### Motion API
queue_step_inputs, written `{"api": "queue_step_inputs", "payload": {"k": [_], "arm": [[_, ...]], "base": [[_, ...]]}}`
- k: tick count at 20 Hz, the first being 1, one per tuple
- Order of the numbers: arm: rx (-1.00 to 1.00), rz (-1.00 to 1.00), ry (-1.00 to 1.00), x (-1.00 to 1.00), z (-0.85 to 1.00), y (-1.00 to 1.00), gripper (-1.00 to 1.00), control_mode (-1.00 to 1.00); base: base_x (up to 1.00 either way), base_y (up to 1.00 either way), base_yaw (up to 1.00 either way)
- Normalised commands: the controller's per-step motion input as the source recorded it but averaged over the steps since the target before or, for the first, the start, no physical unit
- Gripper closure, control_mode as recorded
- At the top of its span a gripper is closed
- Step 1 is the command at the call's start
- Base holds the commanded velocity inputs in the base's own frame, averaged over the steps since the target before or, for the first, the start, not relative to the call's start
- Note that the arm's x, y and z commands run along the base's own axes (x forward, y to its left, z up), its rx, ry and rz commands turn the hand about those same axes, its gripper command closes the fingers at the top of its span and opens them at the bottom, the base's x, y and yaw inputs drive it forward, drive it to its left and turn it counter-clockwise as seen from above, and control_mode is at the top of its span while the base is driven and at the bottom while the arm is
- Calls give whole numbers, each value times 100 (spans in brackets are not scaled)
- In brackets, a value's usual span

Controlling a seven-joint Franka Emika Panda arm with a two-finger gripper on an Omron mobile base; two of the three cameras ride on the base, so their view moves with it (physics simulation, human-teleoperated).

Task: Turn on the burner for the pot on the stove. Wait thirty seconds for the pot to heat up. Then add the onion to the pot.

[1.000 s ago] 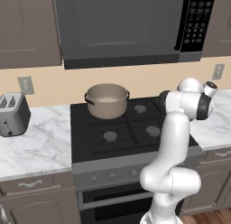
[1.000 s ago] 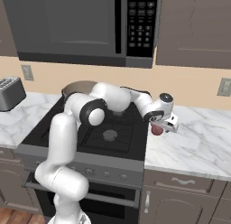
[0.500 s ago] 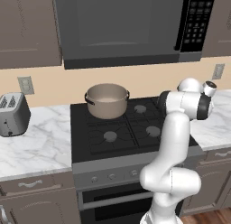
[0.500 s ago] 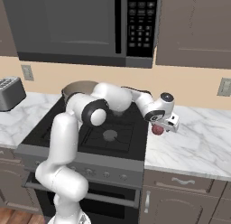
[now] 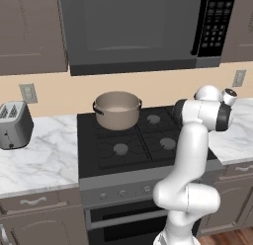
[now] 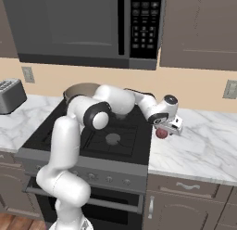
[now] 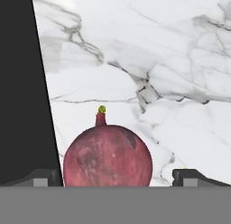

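Dark red against white marble, the onion sat low in the centre of the hand view, a small green-tipped stem at its top, with the black edge of the stove filling the left strip of that frame. The gripper hung directly over it, its two dark fingertips spread wide to either side of the ball, not touching it. In the right base view the onion lay right of centre on the counter, just beside the cooktop, with the hand right above it. The tan pot stood on the rear left burner, upper centre of the left base view, well apart from the onion.

The step in hand looked like picking up the onion for its transfer to the pot; whether the burner was lit could not be told. The next move would call for lowering slightly so the tips bracket the widest part, then pressing together gently, since a round ball may roll or squirt out.
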Motion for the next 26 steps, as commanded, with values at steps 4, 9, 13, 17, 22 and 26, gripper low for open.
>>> {"api": "queue_step_inputs", "payload": {"k": [4, 9, 13, 17, 22, 26], "arm": [[0, 0, 0, 0, 0, 0, -100, -100], [0, 0, 0, 0, 0, 4, -100, -100], [0, 0, 0, 0, 0, 0, -100, -100], [0, 0, 0, 0, -1, 0, -100, -100], [0, 0, 0, 0, -15, 2, -100, -100], [0, 0, 0, 0, -19, 2, -100, -100]], "base": [[0, 0, 0], [0, 0, 0], [0, 0, 0], [0, 0, 0], [0, 0, 0], [0, 0, 0]]}}
